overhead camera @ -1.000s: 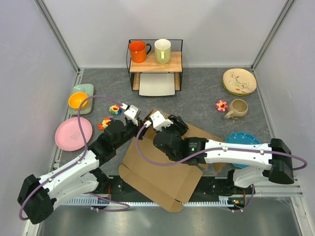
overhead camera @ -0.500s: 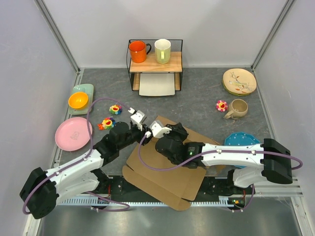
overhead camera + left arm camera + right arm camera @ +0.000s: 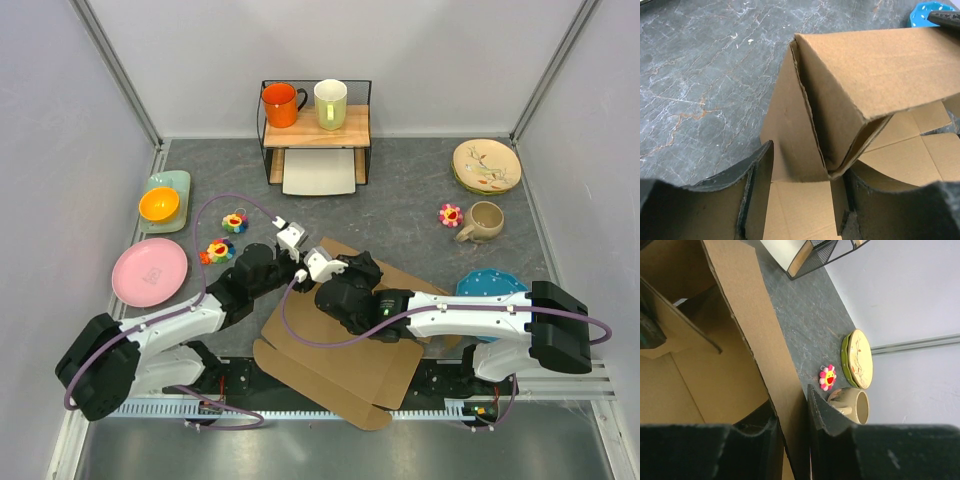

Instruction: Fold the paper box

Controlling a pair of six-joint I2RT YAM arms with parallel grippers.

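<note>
The paper box (image 3: 335, 362) is a brown cardboard sheet with raised flaps, lying between the two arms at the near middle of the table. My right gripper (image 3: 318, 264) is shut on an upright side wall of the box (image 3: 747, 315), one finger on each face (image 3: 790, 407). My left gripper (image 3: 290, 241) is open at the box's far left corner. In the left wrist view, a folded corner of the box (image 3: 840, 100) stands between my spread fingers (image 3: 807, 167), close to the right one. The far part of the box is hidden under the arms.
A wire shelf (image 3: 315, 125) at the back holds an orange mug (image 3: 280, 104) and a pale mug (image 3: 330, 103), with a white tray (image 3: 318, 172) beneath. On the left are an orange bowl (image 3: 159, 204), a pink plate (image 3: 149, 272) and flower toys (image 3: 215, 250). On the right are a patterned plate (image 3: 486, 165), a beige mug (image 3: 483, 221), a flower toy (image 3: 450, 214) and a blue plate (image 3: 490, 285).
My left gripper has moved down and slightly right to the box's corner. My right gripper has drawn slightly nearer, and the box has shifted with it.
</note>
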